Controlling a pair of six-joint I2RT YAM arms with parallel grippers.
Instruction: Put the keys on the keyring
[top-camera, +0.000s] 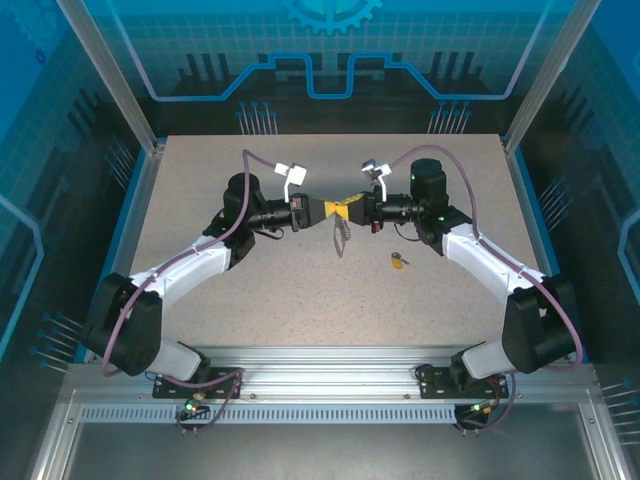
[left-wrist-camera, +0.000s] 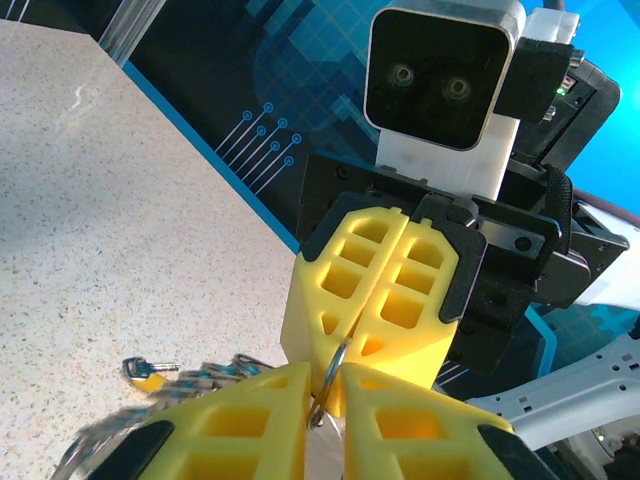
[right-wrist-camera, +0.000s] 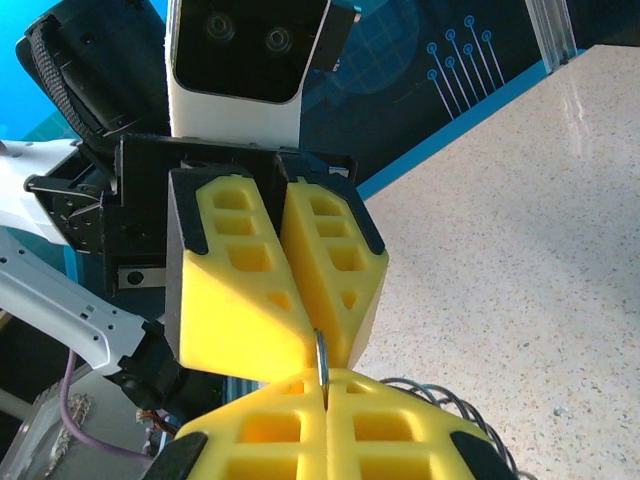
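The keyring (top-camera: 338, 235) is gripped by its metal ring (right-wrist-camera: 321, 356) between the left hand (top-camera: 322, 210) and the right hand (top-camera: 352, 207). The key (top-camera: 399, 261) lies on the tabletop (top-camera: 250, 300) beside the right hand; one grip should be held firm while it is fetched.

Your speckled beige table (top-camera: 330, 310) sits inside blue circuit-patterned panels (top-camera: 330, 60). Aluminium posts (top-camera: 108, 75) frame the enclosure you face, evenly lit.
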